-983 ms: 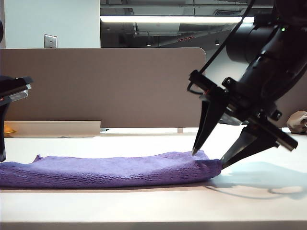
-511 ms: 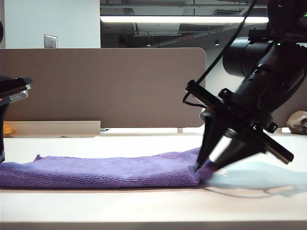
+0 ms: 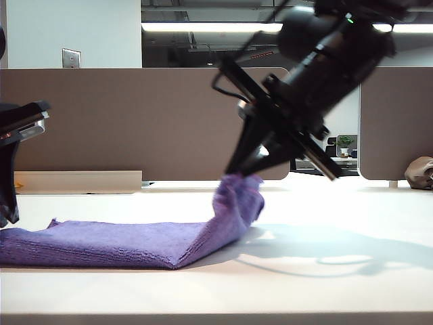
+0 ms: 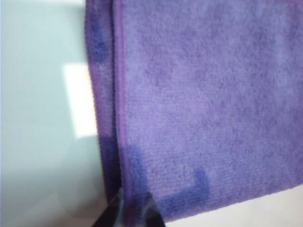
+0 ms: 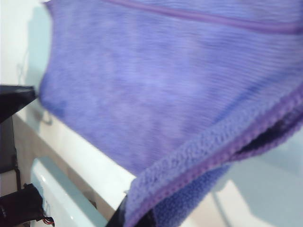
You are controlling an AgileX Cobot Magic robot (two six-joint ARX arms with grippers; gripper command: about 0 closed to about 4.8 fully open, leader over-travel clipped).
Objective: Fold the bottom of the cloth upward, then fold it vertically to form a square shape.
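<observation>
Office partitions back a pale counter (image 3: pixel 352 284) where a robot begins the second fold of the cloth (image 3: pixel 122 244).

The right gripper (image 3: pixel 245 173) has its fingers pinched together on the cloth's right end, raised clear of the counter; the left gripper (image 4: pixel 132 208) sits just above the opposite end with its fingers slightly open, holding nothing. The purple strip lies lengthwise across the counter, its long axis running left to right in the exterior view, with the lifted end curling up and pointing back toward the left. A clean fold likely calls for carrying that end low over the strip, keeping the stitched edges lined up, and laying it flush on the opposite end so the halves match.
</observation>
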